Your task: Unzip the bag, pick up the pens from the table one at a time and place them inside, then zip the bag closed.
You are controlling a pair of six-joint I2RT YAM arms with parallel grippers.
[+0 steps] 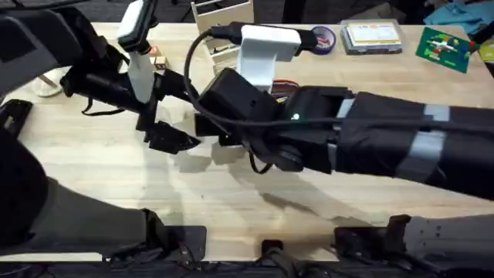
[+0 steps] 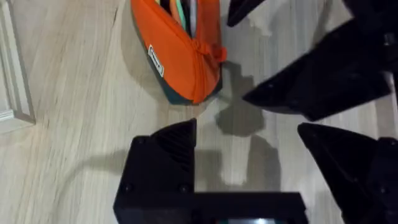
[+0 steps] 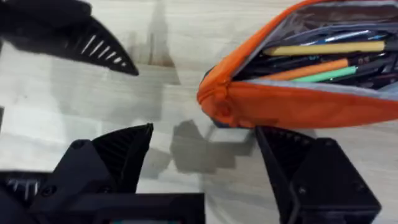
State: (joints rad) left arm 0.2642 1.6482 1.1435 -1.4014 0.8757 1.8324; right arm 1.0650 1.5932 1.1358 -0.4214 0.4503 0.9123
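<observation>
Both pincers spread, left pincer and right pincer just short of unzipped pencil pouch; orange pen and green pen apparently inside.

No readable text; small white label on the bag illegible

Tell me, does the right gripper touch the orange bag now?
Apart. In the right wrist view the right gripper is open, and bare table shows between its fingertips and the end of the bag.
</observation>
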